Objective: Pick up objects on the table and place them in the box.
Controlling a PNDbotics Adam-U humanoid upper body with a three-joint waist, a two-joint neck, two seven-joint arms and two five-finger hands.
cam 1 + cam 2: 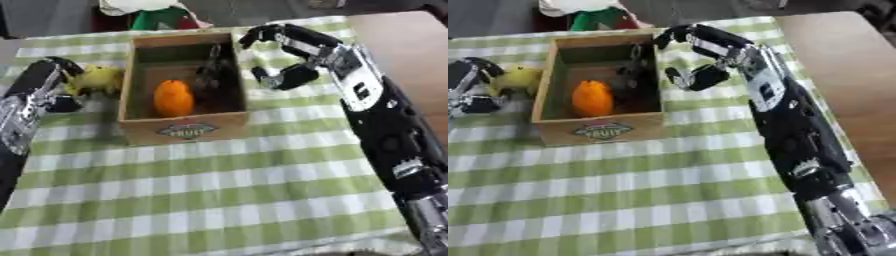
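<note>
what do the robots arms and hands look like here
Both are mostly black with silver parts. The right arm is a long black limb with a pale silver-white section behind the wrist and silver metal near the lower end. The right hand has black fingers with silvery segments. The left hand is black, its forearm greyish-silver.

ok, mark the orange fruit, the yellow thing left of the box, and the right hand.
orange fruit (173, 98), left eye view, middle of its skin, inside the box.
yellow thing (99, 78), left eye view, its rounded body, beside the left hand.
right hand (302, 48), left eye view, back of the palm.
</note>
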